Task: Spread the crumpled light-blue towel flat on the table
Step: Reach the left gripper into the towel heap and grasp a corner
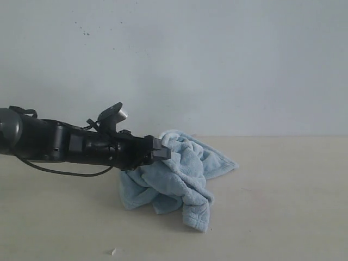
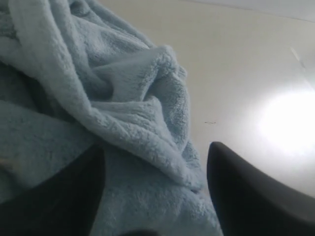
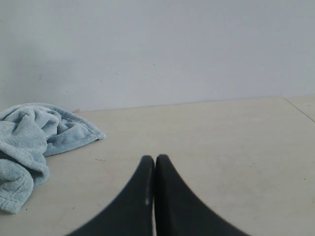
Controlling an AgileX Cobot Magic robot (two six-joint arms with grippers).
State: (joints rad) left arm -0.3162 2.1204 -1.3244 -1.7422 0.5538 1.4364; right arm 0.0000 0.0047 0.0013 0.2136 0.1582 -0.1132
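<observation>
The light-blue towel [image 1: 174, 176] lies in a crumpled heap on the beige table [image 1: 283, 206], a little left of the middle, with one flat corner pointing right. My left gripper [image 1: 162, 150] reaches in from the left to the heap's upper left side. In the left wrist view its jaws stand wide apart, the left gripper [image 2: 156, 147] open, with thick folds of the towel [image 2: 123, 98] filling the gap between the dark fingers [image 2: 236, 196]. My right gripper [image 3: 155, 158] is shut on nothing, low over bare table [image 3: 221, 137], well away from the towel [image 3: 29, 132]. It is outside the exterior view.
A white wall [image 1: 217, 65] rises behind the table's far edge. The black left arm [image 1: 65, 144] with its cable stretches across the left side just above the surface. A small white speck [image 1: 113, 252] lies near the front.
</observation>
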